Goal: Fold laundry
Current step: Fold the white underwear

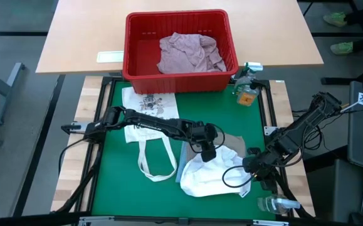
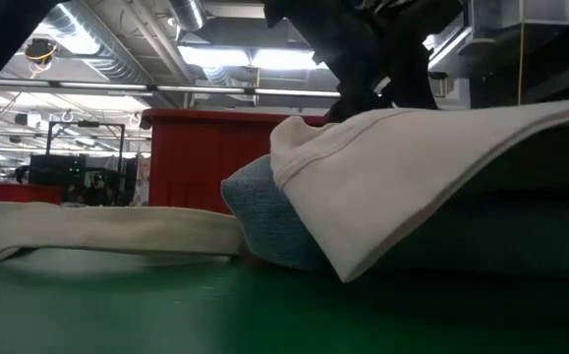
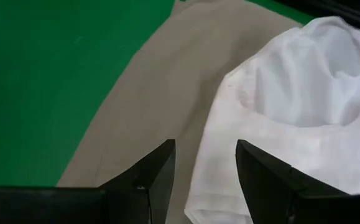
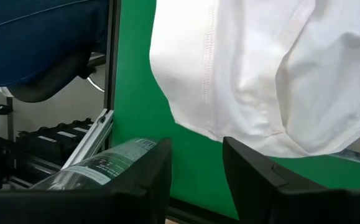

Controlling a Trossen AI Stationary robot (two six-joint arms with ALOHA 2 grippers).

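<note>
My left gripper (image 1: 209, 152) hangs open above the white garment (image 1: 212, 172); my right gripper (image 1: 251, 168) waits open beside it.

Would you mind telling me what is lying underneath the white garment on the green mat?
The white garment lies on a tan cloth, whose edge shows beside it. The low view shows blue-grey fabric beneath. How far either extends underneath is hidden.
</note>
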